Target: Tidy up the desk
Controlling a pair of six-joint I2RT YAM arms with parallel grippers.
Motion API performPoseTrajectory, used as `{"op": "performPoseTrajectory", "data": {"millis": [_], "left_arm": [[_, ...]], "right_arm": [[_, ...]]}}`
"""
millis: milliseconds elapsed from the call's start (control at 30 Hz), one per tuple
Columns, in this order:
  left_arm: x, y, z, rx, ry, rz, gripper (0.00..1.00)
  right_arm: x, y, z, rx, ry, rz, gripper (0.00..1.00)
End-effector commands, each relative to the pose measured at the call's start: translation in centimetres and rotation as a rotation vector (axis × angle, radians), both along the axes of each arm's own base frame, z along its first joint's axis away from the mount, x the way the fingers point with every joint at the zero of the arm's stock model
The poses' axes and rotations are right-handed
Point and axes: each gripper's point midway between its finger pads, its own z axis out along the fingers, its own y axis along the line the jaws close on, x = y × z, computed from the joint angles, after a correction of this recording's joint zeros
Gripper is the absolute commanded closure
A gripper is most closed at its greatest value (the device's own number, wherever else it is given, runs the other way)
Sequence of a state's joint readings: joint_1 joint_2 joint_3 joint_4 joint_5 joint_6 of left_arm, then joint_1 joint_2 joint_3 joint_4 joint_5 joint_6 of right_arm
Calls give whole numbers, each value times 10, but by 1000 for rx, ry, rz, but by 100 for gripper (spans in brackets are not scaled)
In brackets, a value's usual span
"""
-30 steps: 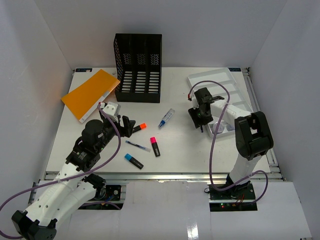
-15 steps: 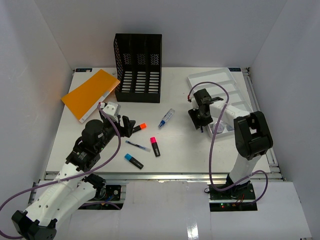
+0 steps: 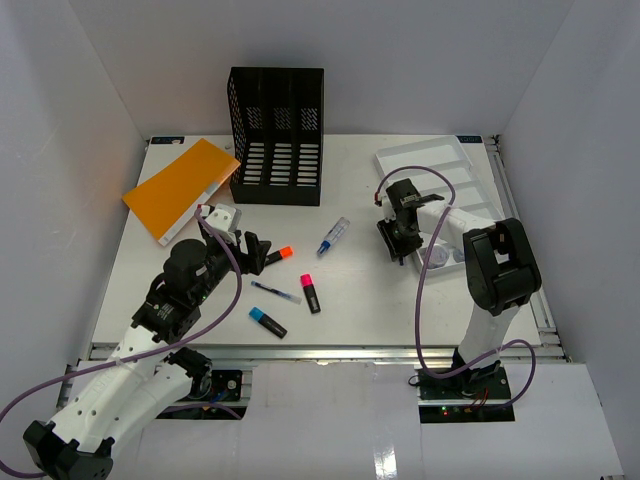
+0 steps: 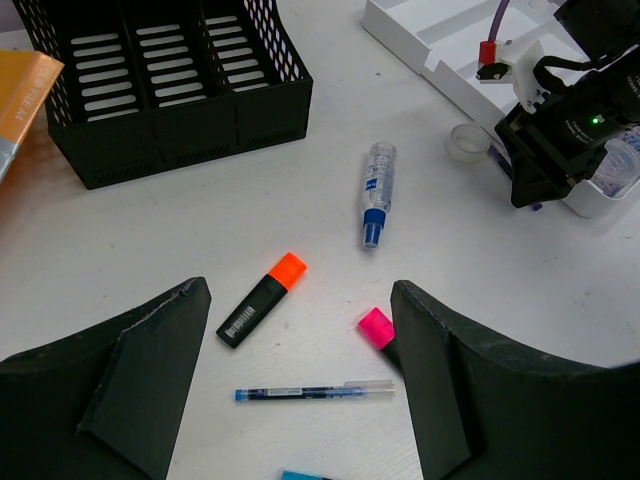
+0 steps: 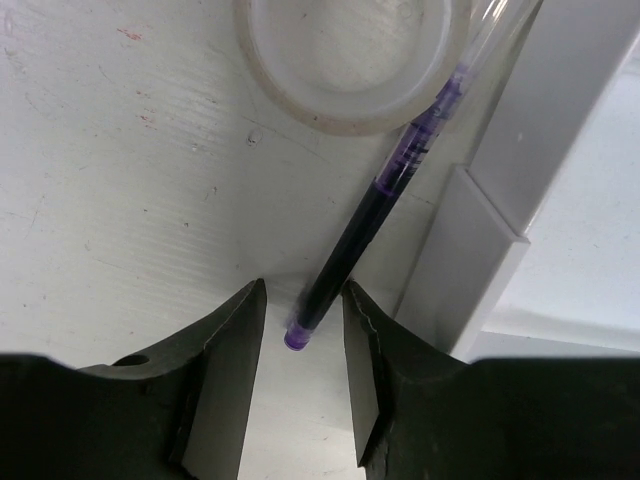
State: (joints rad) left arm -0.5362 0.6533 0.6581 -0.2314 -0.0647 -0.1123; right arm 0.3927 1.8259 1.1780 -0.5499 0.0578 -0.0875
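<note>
The right gripper [image 5: 304, 295] stands slightly parted astride the purple pen [image 5: 390, 190] beside the tray [image 5: 560, 150]. The left gripper [image 4: 300, 290] gapes wide near the orange highlighter [image 4: 262, 312] on the desk [image 4: 480, 290]; the highlighter's white print is unreadable.

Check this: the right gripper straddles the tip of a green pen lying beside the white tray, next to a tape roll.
Wrong on colour: the pen is purple, not green, as the right wrist view shows. The right gripper does straddle its tip, beside the white tray, next to the tape roll.
</note>
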Motion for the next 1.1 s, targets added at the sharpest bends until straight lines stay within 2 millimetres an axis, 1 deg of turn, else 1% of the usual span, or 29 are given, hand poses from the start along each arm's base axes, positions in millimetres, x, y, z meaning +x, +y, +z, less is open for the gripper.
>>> {"op": "performPoseTrajectory", "data": {"millis": [0,167,467,633,700,800,833,867,933,967,1000,1067], "left_arm": [[1,0,0,0,-13,-2,16],[1,0,0,1,-10,-3,16],[0,0,1,-2,-16,-3,16],[0,0,2,-5,-19,-5,16],[0,0,3,-4,-20,-5,16],[0,0,3,-5,-20,-4,16],[0,0,2,-4,-20,-5,16],[0,0,2,-4,-19,-6,16],[-1,0,2,-5,-18,-8,16],[-1,-1,3,-5,-20,-10,16],[-1,-1,2,-5,-19,-10,16],[-1,-1,2,-4,-19,-10,16]], "right_arm": [[2,1,-6,1,16,1,61],[2,-2,-7,-13,12,2,68],[-1,-14,-7,-43,2,-5,82],[-4,-13,-6,-22,7,8,90],[-4,-11,-4,-10,7,16,92],[-2,0,9,54,5,56,92],[-1,8,16,93,3,87,92],[2,13,24,113,-9,121,92],[1,19,36,151,-9,185,92],[5,22,44,167,-21,209,92],[3,24,50,186,-21,236,92],[6,23,61,202,-43,277,92]]}}
